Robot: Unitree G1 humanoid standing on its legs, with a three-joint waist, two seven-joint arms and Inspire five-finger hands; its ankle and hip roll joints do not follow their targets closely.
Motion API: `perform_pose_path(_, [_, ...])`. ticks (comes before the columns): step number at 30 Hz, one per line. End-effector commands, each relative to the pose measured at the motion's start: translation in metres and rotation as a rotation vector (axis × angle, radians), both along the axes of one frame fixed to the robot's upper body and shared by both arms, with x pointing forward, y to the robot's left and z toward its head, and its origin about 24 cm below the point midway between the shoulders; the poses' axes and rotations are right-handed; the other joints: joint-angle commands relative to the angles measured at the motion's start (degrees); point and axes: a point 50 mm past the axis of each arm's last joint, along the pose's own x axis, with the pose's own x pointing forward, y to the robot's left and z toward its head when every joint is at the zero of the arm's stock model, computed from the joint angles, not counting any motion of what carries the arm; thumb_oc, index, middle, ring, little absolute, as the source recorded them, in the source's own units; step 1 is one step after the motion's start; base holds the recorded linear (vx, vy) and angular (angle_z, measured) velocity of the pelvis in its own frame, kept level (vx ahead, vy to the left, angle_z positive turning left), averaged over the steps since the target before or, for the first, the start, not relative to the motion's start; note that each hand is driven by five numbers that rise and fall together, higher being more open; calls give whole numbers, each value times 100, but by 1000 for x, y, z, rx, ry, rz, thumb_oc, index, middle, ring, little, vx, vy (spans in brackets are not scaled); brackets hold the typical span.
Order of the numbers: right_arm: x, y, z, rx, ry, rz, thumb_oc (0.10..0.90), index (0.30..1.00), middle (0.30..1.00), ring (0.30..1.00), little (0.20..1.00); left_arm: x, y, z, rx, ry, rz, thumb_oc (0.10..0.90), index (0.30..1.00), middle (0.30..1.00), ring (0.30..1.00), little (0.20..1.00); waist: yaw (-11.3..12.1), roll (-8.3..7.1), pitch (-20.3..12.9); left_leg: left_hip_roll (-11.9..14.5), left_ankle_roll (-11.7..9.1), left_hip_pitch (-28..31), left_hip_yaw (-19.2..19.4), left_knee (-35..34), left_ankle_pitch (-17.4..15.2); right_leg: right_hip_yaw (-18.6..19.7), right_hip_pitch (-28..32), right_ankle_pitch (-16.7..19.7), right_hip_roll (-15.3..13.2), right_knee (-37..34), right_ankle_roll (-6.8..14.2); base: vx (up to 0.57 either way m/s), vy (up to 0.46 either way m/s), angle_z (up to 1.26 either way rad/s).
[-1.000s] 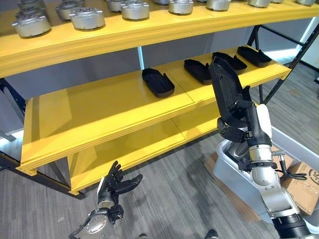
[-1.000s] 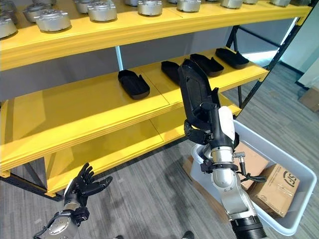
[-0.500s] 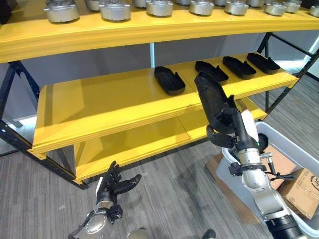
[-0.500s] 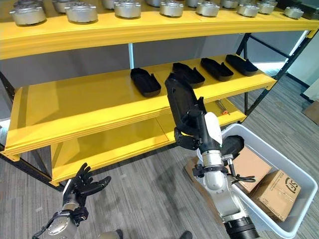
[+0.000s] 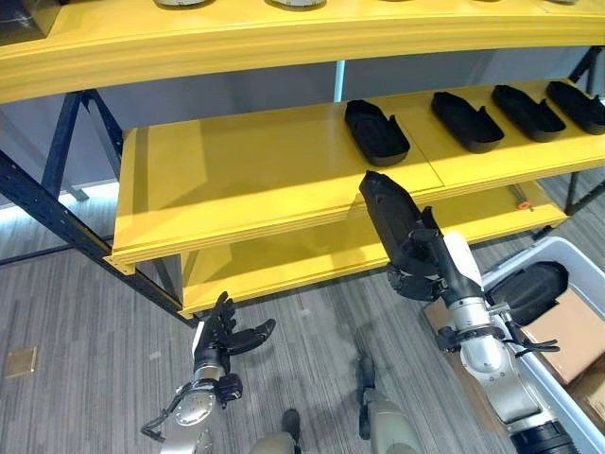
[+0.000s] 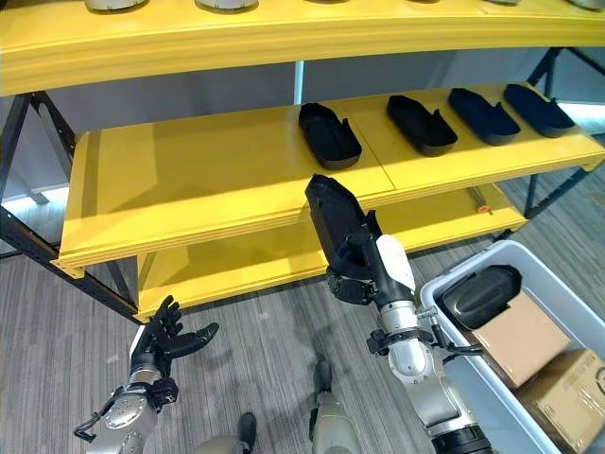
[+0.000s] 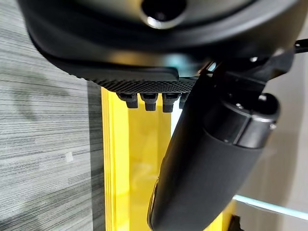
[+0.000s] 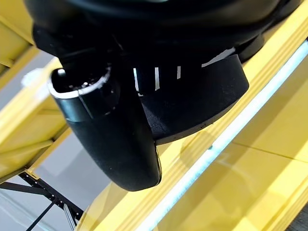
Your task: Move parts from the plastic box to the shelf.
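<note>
My right hand [image 5: 425, 267] is shut on a long black moulded part [image 5: 385, 206], held tilted with its upper end just before the front edge of the yellow middle shelf [image 5: 246, 180]. In the right wrist view the thumb [image 8: 110, 130] lies against the part [image 8: 197, 96]. Several like black parts lie in a row on that shelf, the nearest [image 5: 376, 132] just beyond the held one. The grey plastic box [image 6: 492, 252] stands on the floor at the right with another black part [image 6: 473, 295] inside. My left hand [image 5: 222, 339] hangs low over the floor, open and holding nothing.
Cardboard boxes [image 6: 515, 336] share the plastic box. A lower yellow shelf [image 5: 312, 260] runs under the middle one, and a top shelf [image 5: 284, 38] runs above. A dark steel frame leg [image 5: 57, 203] slants down at the left. The middle shelf's left half is bare.
The camera has swung left and down, shifting the whole scene. My right hand has lowered the black part from above the shelf board to its front edge. The left hand stays open.
</note>
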Motion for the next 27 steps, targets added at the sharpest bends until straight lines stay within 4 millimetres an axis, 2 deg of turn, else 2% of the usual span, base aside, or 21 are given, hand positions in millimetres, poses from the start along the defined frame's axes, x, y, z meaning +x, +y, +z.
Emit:
perform_pose_path(1, [9,-8,84,33,-414,16,400,300,300,300,300,21,4,48,54,-267,-49,900,1000,1000,1000,1000,-76,-214,-537,-95,95,507,485,-4,-553,95,-82,645,-31,422,169,153,-149,95])
perform_pose_path(3, [10,-7,86,38,-421,20,400,300,300,300,300,20,5,47,48,-265,-38,900,1000,1000,1000,1000,-66,-201,-565,-30,74,552,461,25,-588,6,-73,569,6,532,156,150,-184,68])
perform_pose_path(7, [12,-9,90,52,-432,19,400,300,300,300,300,16,6,42,23,-242,-5,900,1000,1000,1000,1000,-7,-181,-721,276,-33,747,269,-93,-600,-213,5,9,203,1086,35,145,-224,21])
perform_pose_path(11, [11,-9,90,46,-434,24,400,300,300,300,300,16,5,43,23,-243,-13,900,1000,1000,1000,1000,-1,-145,-781,459,-106,836,136,-204,-547,-388,-43,-300,249,1538,-33,77,-138,28])
perform_pose_path(18, [11,-6,93,31,-441,35,400,300,300,300,300,12,1,42,-3,-237,-26,900,1000,1000,1000,1000,62,-44,-881,694,-202,960,-57,-419,-451,-625,-45,-650,268,1927,-113,76,-128,25])
perform_pose_path(27, [11,1,103,22,-488,79,400,300,300,300,300,13,0,44,9,-246,-33,900,1000,1000,1000,1000,47,105,-932,927,-314,949,4,-409,-393,-690,-82,-950,372,2172,-264,54,-93,13])
